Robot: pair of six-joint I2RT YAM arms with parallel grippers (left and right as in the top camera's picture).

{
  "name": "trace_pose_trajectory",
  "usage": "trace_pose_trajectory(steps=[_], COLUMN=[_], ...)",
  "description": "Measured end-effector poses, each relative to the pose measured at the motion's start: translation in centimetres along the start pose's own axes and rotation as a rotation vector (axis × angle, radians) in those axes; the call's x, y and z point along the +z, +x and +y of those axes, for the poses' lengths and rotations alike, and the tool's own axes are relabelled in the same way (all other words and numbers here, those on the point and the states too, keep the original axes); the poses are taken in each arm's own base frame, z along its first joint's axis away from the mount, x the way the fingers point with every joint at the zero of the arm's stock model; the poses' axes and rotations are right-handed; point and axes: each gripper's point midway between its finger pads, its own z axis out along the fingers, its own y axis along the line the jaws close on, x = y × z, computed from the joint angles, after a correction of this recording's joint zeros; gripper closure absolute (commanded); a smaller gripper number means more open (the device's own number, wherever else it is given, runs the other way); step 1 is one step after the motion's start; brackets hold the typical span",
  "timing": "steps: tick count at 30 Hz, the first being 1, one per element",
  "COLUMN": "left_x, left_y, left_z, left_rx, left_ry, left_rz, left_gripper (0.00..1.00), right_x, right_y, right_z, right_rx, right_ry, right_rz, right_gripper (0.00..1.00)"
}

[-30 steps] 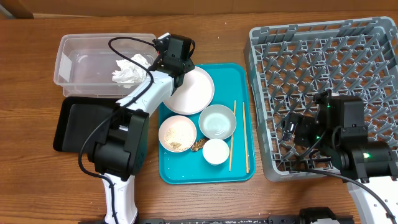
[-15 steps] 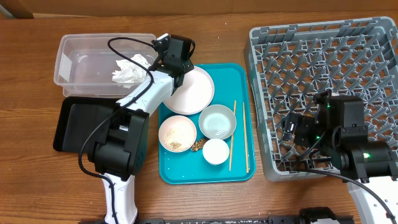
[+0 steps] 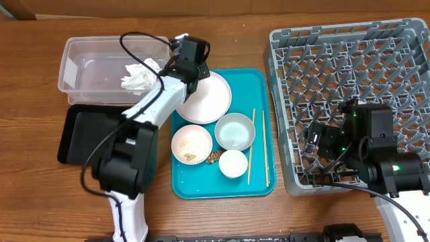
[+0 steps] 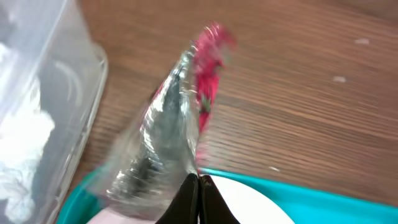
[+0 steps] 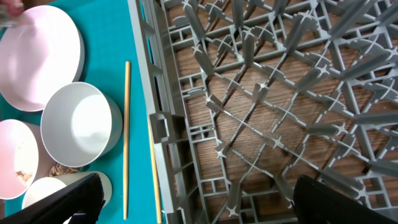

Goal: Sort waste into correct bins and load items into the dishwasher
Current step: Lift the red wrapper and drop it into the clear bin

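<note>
Left wrist view: the left gripper (image 4: 198, 190) has just pinched shut on the red snack wrapper (image 4: 179, 121), ready for binning.

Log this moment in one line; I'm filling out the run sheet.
left gripper: shut on red snack wrapper | right gripper: open, over grey dish rack

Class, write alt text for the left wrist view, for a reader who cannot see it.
The left end effector, shut, pinches a blurred red and silver snack wrapper that sticks up in front of the wooden table. A clear tub with crumpled white tissue inside sits at left. A teal tray edge and a white plate show below.
</note>
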Motion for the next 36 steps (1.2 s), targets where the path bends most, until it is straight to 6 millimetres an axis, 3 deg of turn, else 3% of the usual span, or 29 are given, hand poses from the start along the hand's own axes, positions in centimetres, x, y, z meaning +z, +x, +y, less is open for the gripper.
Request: trace_pose_trajectory(steps=[4,9,15,20,24,29,31,33,36], left_x=[-4.0,-8.7,-10.9,-11.0,-11.1,-11.1,-11.2,-11.3,-11.3], left_y=[-1.9,-3.1,-4.8,-6.1,-6.6,-6.1,-5.6,-5.1,-4.5], left_z=[-1.0,-0.1,5.3,11.3,13.8,14.3,14.4,14.5,14.4], left_rx=[0.058,0.097,0.042,-0.039,-0.079,-0.07,-0.067,-0.071,-0.043], left_ry=[0.056,0.055,-0.031,-0.129,-0.168,-0.18,-0.184,-0.189,-0.18], left_rz=[-0.012,0.004,0.024,0.04,0.04,0.065,0.084,0.106,0.135], left_gripper=[0.96,0.96,0.96,0.96,0.95,0.77,0.66,0.46,0.36], right_x=[0.0,0.0,0.0,0.0,0.0,0.0,0.0,0.0,0.0], right_y=[0.0,0.0,0.0,0.0,0.0,0.0,0.0,0.0,0.0], right_z=[0.0,0.0,0.0,0.0,0.0,0.0,0.0,0.0,0.0], right_rx=[0.0,0.0,0.0,0.0,0.0,0.0,0.0,0.0,0.0], right_ry=[0.0,0.0,0.0,0.0,0.0,0.0,0.0,0.0,0.0], right_rz=[0.0,0.0,0.0,0.0,0.0,0.0,0.0,0.0,0.001], right_gripper=[0.0,0.0,0.0,0.0,0.0,0.0,0.0,0.0,0.0])
